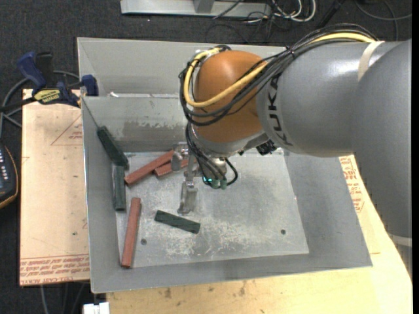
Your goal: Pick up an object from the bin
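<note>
Near the middle of the grey metal bin [262,214], the gripper [188,203] is held low, pointing down from under the arm's orange cover [226,93]. Its tip is seen just beside the far edge of a short dark green bar [177,222], which lies flat on the bin floor toward the front. Whether the gripper is apart or together cannot be told, nor whether the bar is touched. Just to the left, two reddish-brown blocks [152,167] are laid side by side at a slant. Along the left wall two long dark green strips [118,188] are set end to end, and a long reddish-brown stick [131,232] is stretched toward the front-left corner.
</note>
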Robot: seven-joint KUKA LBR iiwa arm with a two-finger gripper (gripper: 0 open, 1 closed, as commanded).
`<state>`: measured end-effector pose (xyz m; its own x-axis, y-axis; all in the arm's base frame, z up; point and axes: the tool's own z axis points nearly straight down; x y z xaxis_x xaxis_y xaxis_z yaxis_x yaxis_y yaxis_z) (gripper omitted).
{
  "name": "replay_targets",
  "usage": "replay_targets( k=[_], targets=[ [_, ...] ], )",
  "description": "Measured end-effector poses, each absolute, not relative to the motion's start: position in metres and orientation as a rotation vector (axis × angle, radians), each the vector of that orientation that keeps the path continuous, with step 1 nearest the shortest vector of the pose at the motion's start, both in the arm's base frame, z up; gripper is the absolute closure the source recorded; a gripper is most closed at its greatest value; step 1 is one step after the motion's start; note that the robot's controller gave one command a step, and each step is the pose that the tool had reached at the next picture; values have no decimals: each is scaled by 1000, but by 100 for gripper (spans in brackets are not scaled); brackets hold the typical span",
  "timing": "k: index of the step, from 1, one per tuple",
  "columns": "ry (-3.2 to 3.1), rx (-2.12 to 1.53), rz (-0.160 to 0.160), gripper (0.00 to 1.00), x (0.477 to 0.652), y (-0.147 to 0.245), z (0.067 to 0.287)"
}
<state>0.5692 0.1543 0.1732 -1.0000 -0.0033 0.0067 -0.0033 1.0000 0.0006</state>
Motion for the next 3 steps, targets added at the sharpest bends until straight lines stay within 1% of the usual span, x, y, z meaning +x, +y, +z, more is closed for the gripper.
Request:
replay_targets(
  k=[1, 2, 3],
  targets=[
    [-3125, -194, 3, 0, 512, 131, 71],
    [-3134, -197, -2, 100, 516, 132, 75],
    [-3146, -181, -6, 100, 525, 129, 220]
  ],
)
